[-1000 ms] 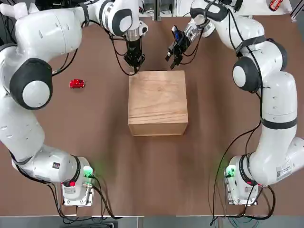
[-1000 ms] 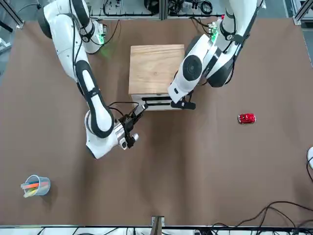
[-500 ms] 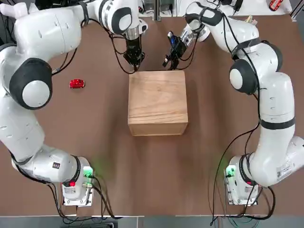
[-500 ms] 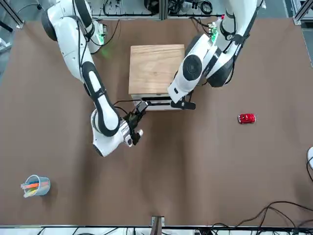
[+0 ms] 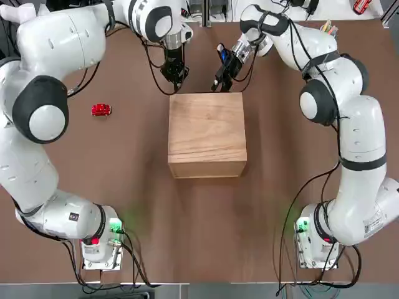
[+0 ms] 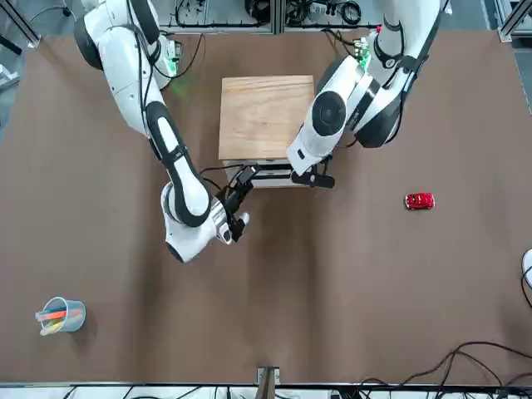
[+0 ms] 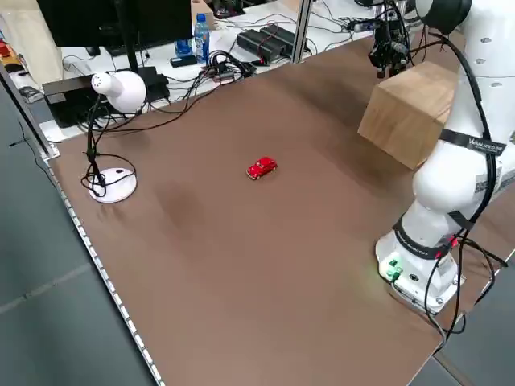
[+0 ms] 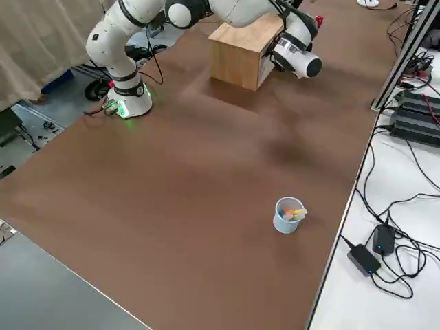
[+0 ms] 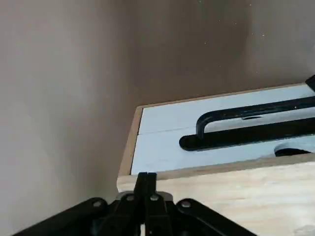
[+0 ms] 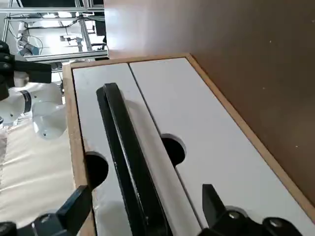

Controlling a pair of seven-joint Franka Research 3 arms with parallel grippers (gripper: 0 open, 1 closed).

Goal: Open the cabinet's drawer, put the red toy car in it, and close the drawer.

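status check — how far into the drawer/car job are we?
Early stage, nothing completed. The drawer looks shut, flush in the cabinet. In hand: the right hand is open, straddling the drawer's dark handle; the left hand sits shut at the cabinet's top edge. Left: pull the drawer open, fetch the red toy car off the table, close up.

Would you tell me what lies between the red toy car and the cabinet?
Nothing: in the top view only bare brown table separates the red toy car from the cabinet.
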